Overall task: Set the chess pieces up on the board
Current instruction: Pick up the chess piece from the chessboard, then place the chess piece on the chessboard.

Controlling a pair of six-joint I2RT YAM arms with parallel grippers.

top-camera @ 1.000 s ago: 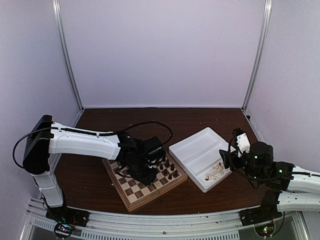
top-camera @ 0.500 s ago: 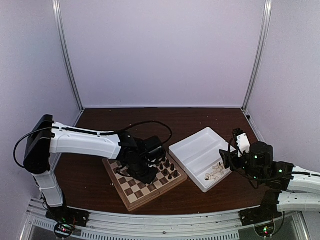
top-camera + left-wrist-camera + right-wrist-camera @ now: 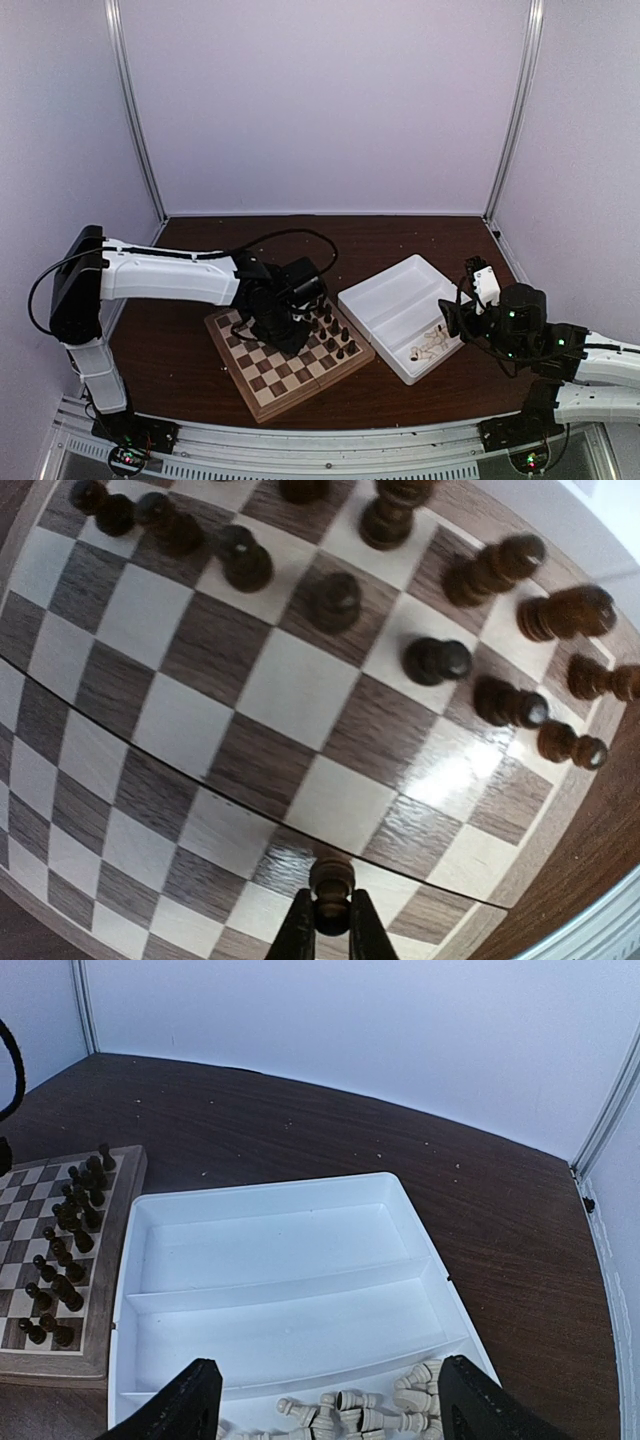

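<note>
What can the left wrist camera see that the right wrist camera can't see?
Only the left wrist camera shows the left jaws pinching one dark piece over the board. Only the right wrist camera shows the cream pieces lying in the white tray's near compartment, and the open right jaws. Both show the checkered board and the other dark pieces standing along one edge.
</note>
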